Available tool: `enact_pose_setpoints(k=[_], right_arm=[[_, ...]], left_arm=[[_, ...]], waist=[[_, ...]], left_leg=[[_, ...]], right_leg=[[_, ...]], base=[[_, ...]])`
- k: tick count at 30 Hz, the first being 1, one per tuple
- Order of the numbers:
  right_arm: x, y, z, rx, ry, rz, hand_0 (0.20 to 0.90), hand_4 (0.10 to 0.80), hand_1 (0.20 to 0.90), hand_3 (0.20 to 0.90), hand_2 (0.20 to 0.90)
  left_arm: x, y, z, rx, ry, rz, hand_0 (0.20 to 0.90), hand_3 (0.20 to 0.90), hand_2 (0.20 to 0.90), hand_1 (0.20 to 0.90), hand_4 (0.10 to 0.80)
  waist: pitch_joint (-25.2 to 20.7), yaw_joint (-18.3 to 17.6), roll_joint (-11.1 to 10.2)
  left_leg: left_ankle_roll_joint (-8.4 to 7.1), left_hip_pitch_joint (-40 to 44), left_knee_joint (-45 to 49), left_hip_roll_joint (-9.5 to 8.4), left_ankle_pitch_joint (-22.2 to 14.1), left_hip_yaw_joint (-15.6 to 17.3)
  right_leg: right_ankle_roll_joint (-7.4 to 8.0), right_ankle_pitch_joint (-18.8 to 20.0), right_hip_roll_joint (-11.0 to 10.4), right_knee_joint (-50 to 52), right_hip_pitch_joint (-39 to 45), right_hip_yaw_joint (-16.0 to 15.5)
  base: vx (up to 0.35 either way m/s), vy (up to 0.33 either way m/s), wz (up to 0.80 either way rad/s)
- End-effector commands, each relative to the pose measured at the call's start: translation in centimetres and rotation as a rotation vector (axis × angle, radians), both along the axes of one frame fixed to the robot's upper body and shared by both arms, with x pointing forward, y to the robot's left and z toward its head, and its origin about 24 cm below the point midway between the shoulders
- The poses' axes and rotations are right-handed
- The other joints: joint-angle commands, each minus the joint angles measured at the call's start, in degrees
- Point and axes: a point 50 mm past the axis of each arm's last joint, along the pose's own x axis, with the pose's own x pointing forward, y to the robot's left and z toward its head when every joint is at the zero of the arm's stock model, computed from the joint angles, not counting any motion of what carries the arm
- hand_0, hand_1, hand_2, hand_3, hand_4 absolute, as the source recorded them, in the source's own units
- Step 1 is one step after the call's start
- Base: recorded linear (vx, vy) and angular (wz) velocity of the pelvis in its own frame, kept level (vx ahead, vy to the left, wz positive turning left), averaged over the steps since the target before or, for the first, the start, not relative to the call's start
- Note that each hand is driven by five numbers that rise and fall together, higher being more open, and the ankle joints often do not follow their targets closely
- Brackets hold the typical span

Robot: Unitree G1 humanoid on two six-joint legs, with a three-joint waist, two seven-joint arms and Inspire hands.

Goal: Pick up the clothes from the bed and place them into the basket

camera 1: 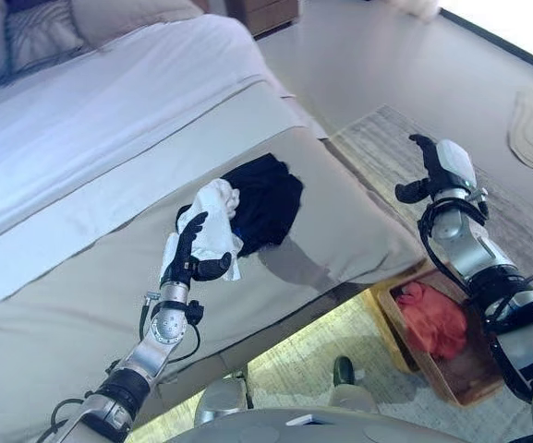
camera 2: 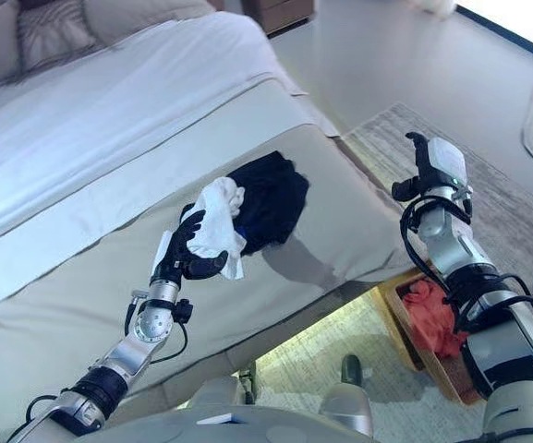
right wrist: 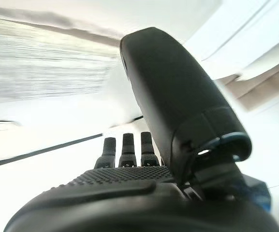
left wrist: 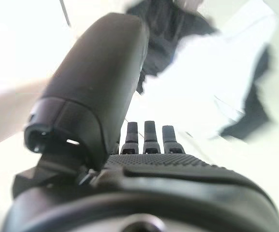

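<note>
Two pieces of clothing are left on the wide bed with the tan cover (camera 1: 81, 305): a crumpled white cloth (camera 1: 212, 226) and a dark, bunched-up garment (camera 1: 268, 201). Both sit near the bed's foot corner, and the white cloth lies touching the dark garment and partly on it, on the side away from that corner.

Down on the floor, just past the bed's foot corner, stands the brown wooden basket (camera 1: 405, 334). A soft red cloth (camera 1: 432, 318) already lies inside it, so I think part of the job is done.

The left hand (camera 1: 192, 254) is up over the bed, right at the white cloth. Its fingers are fairly straight and its thumb sticks out to the side. The cloth lies on the bed just past the fingers, and the hand does not have hold of it. In the left wrist view the fingers look straight, with the white cloth just past them.

The right hand (camera 1: 432, 166) is up in the air past the bed's foot corner, above the basket. Its fingers are straight and it holds nothing.

I think the step now is moving the open, empty hands into place at the bed. Next, the right hand's fingers need to curl tight around the white cloth, lift it off the bed, and carry it over the foot corner to the basket.

The white cloth is a long lump. Its long way runs from the left hand toward the dark garment and the head of the bed.
</note>
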Motion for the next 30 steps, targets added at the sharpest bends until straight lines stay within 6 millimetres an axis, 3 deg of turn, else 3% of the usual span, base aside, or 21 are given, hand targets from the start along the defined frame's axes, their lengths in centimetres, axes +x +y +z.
enact_pose_setpoints(k=[1,9,17,25,30], right_arm=[[2.7,3.2,6.8,-0.091,-0.222,0.106,0.9,0.8,0.9,0.9,0.9],[4.0,3.6,9.1,-0.128,-0.25,0.084,0.9,0.8,0.9,0.9,0.9],[4.9,4.9,9.9,-0.141,-0.233,0.086,0.9,0.8,0.9,0.9,0.9],[5.5,5.5,12.3,-0.2,-0.248,0.071,0.9,0.8,0.9,0.9,0.9],[5.7,5.7,13.5,-0.188,-0.26,0.015,0.9,0.8,0.9,0.9,0.9]], left_arm=[[1.5,2.5,2.8,0.062,-0.152,0.05,0.9,0.9,0.9,0.9,0.8],[2.1,2.6,4.3,0.06,-0.218,0.002,0.9,0.9,0.9,0.9,0.8],[2.4,2.0,4.9,0.071,-0.233,-0.044,0.9,0.9,0.9,0.9,0.8],[3.1,1.1,6.5,0.064,-0.325,-0.107,0.9,0.9,0.9,0.9,0.8],[3.5,1.4,8.2,0.073,-0.398,-0.102,0.9,0.9,0.9,0.9,0.8]], waist=[[-1.9,3.4,-4.2],[2.2,8.9,-2.5],[3.9,12.8,-1.6],[10.4,16.0,0.2],[15.5,17.8,-0.2]], left_leg=[[-0.13,1.1,0.1,-0.87,-7.0,-2.7],[0.48,-3.3,0.9,-2.66,-5.6,-8.5],[0.92,-5.5,1.0,-3.89,-4.6,-11.5],[1.68,-11.0,10.7,-6.47,-7.8,-13.5],[3.03,-16.5,20.6,-8.66,-11.0,-13.5]], right_leg=[[-4.22,-3.6,0.4,2.4,-1.4,-2.4],[-4.88,-6.1,-1.5,7.4,-3.7,-7.0],[-4.78,-6.8,-2.6,8.2,-3.6,-11.0],[-5.71,-12.2,-5.6,19.3,-7.5,-12.9],[-6.16,-14.0,-7.9,28.1,-11.8,-13.3]], base=[[0.02,0.016,0.38],[-0.055,0.052,0.42],[0.013,0.051,0.3],[-0.019,0.028,0.22],[-0.084,-0.03,0.15]])
